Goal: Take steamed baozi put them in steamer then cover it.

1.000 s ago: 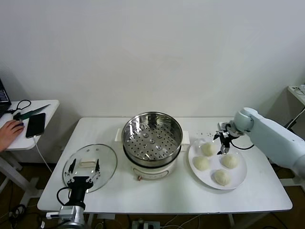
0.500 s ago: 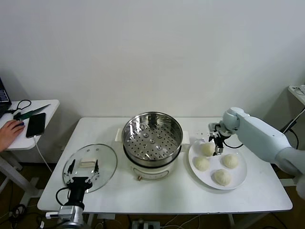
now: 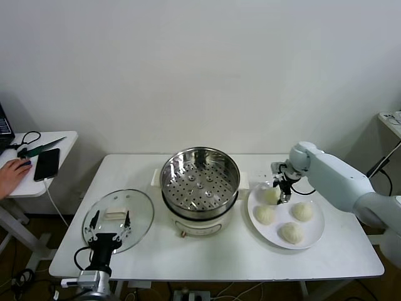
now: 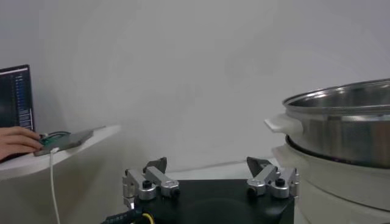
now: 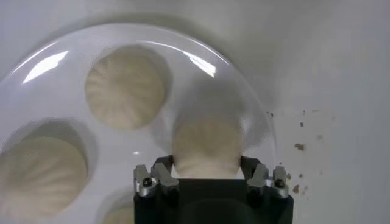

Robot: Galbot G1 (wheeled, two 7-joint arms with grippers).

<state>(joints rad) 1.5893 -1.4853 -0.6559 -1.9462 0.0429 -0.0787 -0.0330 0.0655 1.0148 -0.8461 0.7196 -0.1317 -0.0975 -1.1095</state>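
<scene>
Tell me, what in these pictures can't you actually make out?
- Right tool, right wrist view: its fingertips flank one baozi; its own black body hides the contact, so a firm grip is unclear.
- Fourth baozi, same view: cut off by the edge and that body.
- Glass lid, head view: the left tool covers part of it.
- Steamer, left wrist view: cut off; its inside is hidden.

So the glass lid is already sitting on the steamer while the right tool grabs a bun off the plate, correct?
Not quite. The head view shows the glass lid lying on the table left of the open steamer. The right tool is indeed around a bun on the plate.
</scene>
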